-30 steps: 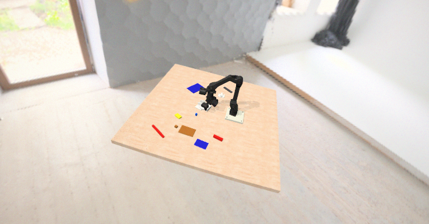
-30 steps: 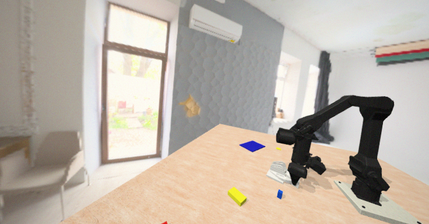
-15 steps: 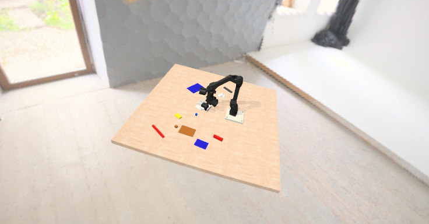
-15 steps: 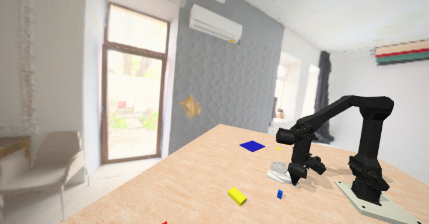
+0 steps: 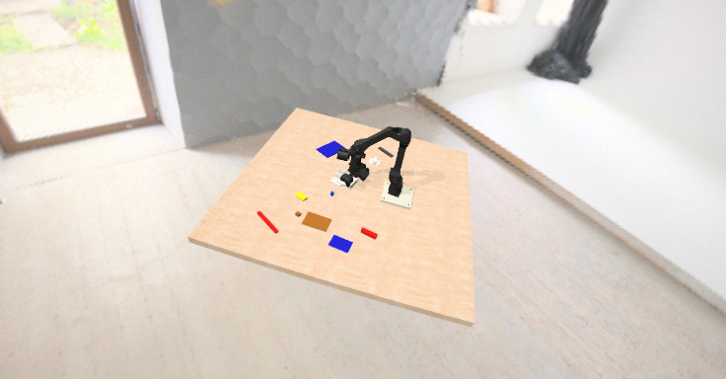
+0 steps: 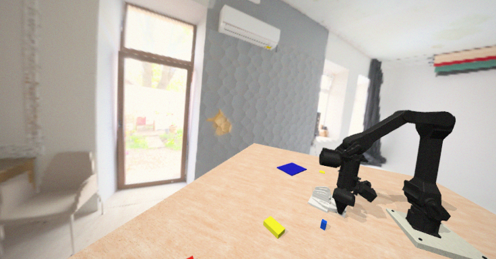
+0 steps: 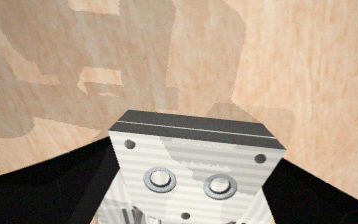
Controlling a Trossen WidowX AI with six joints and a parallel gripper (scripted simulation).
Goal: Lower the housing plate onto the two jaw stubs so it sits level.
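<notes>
black fingers spread wide, gripping the pale housing plate by its sides, two round pin ends showing through ringed holes, wooden desk beneath

Your arm is matte black throughout, with slender straight links, a thick rounded elbow and chunky, blocky housings at the joints. At its foot you have a pale off-white, flat rectangular base plate with small dark holes near its corners. Your gripper has black fingers that taper toward their ends.
</notes>
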